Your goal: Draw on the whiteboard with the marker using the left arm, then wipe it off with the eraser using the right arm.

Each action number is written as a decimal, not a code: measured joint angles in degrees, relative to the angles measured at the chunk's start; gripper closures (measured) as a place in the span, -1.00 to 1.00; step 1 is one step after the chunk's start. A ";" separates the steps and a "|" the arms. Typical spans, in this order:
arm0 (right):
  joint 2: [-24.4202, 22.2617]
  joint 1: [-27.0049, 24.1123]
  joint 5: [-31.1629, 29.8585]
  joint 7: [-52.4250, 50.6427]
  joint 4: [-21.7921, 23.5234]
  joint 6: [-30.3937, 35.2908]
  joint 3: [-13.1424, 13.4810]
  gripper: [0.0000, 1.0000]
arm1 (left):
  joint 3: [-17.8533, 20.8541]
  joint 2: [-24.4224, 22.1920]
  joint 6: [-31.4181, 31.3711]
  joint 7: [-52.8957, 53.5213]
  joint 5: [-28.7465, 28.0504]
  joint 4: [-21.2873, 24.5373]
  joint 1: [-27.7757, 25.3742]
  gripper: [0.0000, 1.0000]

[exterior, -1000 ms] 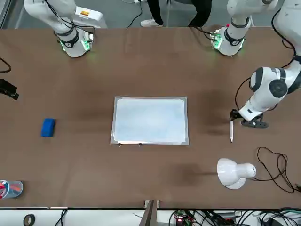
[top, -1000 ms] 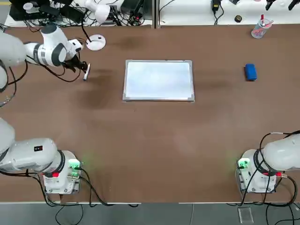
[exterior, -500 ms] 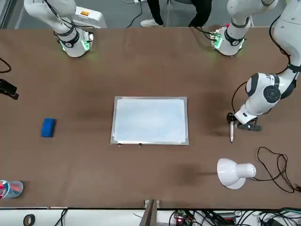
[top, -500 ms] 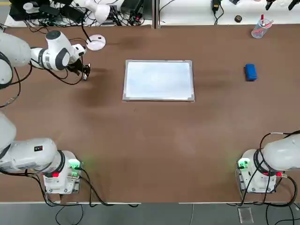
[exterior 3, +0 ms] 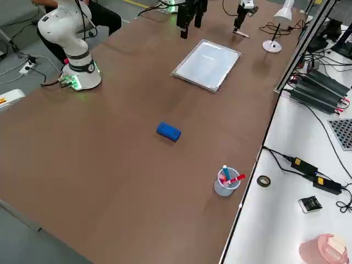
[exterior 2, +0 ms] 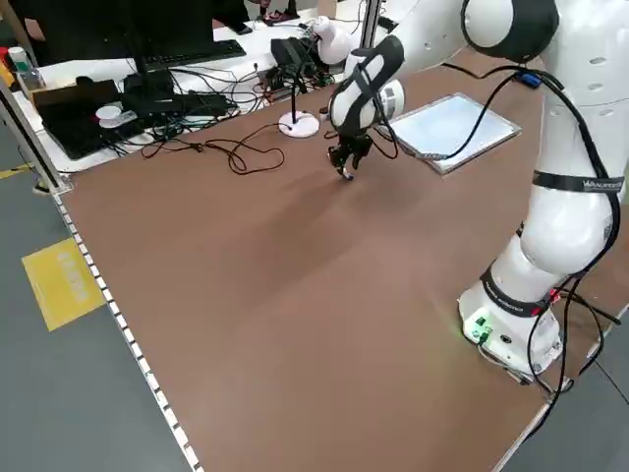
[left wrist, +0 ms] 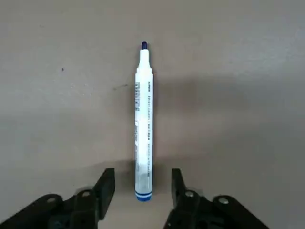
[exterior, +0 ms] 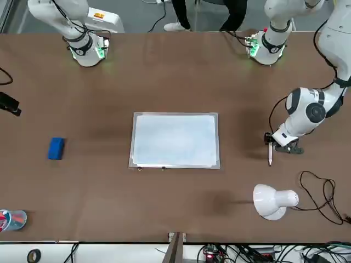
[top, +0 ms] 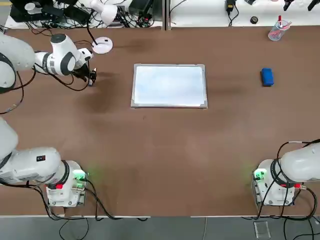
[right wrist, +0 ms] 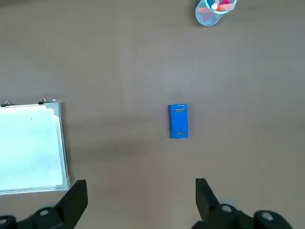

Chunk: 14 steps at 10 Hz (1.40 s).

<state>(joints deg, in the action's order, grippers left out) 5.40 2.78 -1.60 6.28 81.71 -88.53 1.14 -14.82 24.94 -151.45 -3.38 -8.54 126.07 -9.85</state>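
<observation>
Seen from overhead, the whiteboard (top: 169, 85) lies flat near the middle of the brown bench (top: 160, 150). The left tool (top: 91, 77) is lowered over the marker (top: 90, 82), well to the board's left and just below a round white lamp base (top: 102, 46). The blue eraser (top: 267, 77) lies well apart on the board's other side, with a clear cup (top: 276, 31) of pens beyond it.

From the front, the marker (exterior: 270, 155) is seen lying on the bench with the left tool (exterior: 269, 139) over its far end. A white lamp head (exterior: 272, 200) lies nearer the camera. The eraser (exterior: 56, 148) sits alone at the opposite side.

From the left side, the left tool (exterior 2: 345, 169) is seen reaching down to the bench beside the whiteboard (exterior 2: 450, 129).

From the right side, the right tool (exterior 3: 188, 17) is seen held high above the bench, and the eraser (exterior 3: 168, 131) lies between the whiteboard (exterior 3: 207, 64) and the cup (exterior 3: 226, 181).

In the left wrist view, the marker (left wrist: 144, 121) lies with its tail end between the two fingers (left wrist: 105, 187), which stand partly apart on either side of it with a small gap showing, not clamped.

In the right wrist view, the right tool's fingers (right wrist: 76, 198) are spread wide apart, empty, high above the eraser (right wrist: 178, 120).
</observation>
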 joint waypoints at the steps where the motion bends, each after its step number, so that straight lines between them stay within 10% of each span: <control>1: 0.00 -0.03 -0.04 0.00 0.00 -0.01 0.03 -1.00 | 0.01 0.47 0.00 -0.01 0.00 -0.34 0.00 -0.12; 14: -0.40 -0.12 -0.98 0.01 -0.19 -0.05 0.15 -1.00 | 0.03 2.62 0.40 -2.48 -0.28 -2.06 -0.20 0.65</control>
<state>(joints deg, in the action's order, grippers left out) 5.00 2.66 -2.58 6.30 81.52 -88.58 1.30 -14.78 27.56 -151.05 -5.86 -8.82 124.00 -10.05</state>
